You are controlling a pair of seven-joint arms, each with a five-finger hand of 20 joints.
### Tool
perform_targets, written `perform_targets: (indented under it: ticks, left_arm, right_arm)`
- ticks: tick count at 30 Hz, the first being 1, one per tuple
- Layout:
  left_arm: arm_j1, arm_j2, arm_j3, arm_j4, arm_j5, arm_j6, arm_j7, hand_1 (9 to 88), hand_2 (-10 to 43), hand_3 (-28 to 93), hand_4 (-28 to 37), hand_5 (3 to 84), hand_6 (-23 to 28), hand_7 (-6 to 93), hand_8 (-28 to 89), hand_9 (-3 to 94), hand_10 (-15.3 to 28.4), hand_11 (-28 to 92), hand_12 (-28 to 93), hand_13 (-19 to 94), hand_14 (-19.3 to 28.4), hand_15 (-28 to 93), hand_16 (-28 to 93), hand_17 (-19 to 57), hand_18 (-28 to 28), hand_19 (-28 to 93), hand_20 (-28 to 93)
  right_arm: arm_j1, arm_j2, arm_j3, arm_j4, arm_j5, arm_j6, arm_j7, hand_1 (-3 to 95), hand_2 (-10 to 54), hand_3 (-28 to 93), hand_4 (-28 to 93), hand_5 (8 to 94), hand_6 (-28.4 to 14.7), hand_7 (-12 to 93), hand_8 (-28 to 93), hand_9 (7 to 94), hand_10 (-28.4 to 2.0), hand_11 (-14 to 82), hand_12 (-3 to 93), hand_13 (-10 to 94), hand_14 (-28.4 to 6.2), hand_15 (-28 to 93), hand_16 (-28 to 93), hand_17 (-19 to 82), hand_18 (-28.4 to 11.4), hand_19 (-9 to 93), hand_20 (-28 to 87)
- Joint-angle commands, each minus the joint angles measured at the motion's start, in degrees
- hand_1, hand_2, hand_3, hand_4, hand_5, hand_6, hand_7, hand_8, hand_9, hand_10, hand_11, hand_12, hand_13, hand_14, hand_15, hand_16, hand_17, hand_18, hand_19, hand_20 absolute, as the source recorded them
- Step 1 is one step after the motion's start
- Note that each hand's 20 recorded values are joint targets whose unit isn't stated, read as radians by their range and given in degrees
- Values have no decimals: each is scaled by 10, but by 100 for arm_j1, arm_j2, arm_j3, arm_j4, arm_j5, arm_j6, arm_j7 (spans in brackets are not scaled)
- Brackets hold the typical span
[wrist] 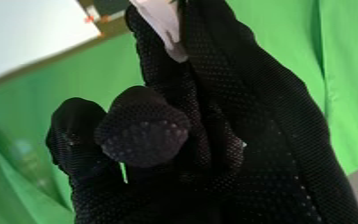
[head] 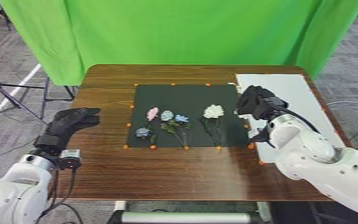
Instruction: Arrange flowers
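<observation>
White ruffled flower with green stem [head: 214, 111] lies on a square black mat [head: 202, 93], right of the pink bloom [head: 152, 114], two pale-blue blooms [head: 167, 115] and a darker blue one [head: 143, 132]. Just beyond, over the mat's right edge and a white board [head: 286, 86], a robot's black-gloved right hand [head: 257, 100] has its fingers clamped on a pale, tapering object [wrist: 162, 22]; the black-gloved left hand [head: 69, 122], fingers relaxed, hangs over the brown wooden table [head: 158, 175] in front of the green curtain [head: 202, 35]
</observation>
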Motion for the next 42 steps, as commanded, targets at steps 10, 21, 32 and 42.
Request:
perform_targets:
  ticks: [10, 21, 32, 42]
  left_arm:
    - [-92, -41, -65, 121, 52, -599, 27, 295, 67, 599, -203, 510, 27, 156, -80, 499, 164, 223, 94, 386, 207, 226, -32, 34, 161, 255, 166]
    - [-113, -44, -74, 132, 62, -660, 11, 291, 59, 602, -203, 510, 26, 156, -79, 496, 163, 217, 98, 381, 206, 214, -23, 33, 160, 245, 169]
    - [-81, -45, -105, 111, 74, -652, -18, 296, 60, 596, -202, 511, 25, 155, -79, 495, 162, 216, 99, 381, 206, 214, -21, 32, 160, 240, 171]
    - [-127, -47, -80, 121, 79, -693, -12, 297, 59, 597, -200, 511, 24, 154, -79, 495, 162, 216, 99, 380, 205, 212, -21, 31, 160, 238, 172]
  right_arm:
    - [-216, -129, -258, -130, 126, -135, -106, 634, -95, 504, -111, 783, 13, 168, 61, 843, -115, 37, 336, 848, -33, 650, 334, 510, -196, 932, 563]
    - [-264, -116, -106, -168, 247, -399, -207, 591, -95, 487, -98, 736, -2, 165, 65, 771, -126, 106, 268, 832, -37, 654, 333, 494, -197, 932, 557]
    - [-223, -52, 142, -150, 346, -337, -330, 459, -95, 585, -122, 695, 0, 161, 5, 730, -132, 140, 194, 820, -44, 655, 325, 482, -200, 932, 554]
    - [-256, -53, 451, -147, 389, -341, -364, 416, -95, 642, -147, 685, 2, 164, -88, 715, -133, 132, 195, 818, -46, 656, 323, 478, -202, 932, 550]
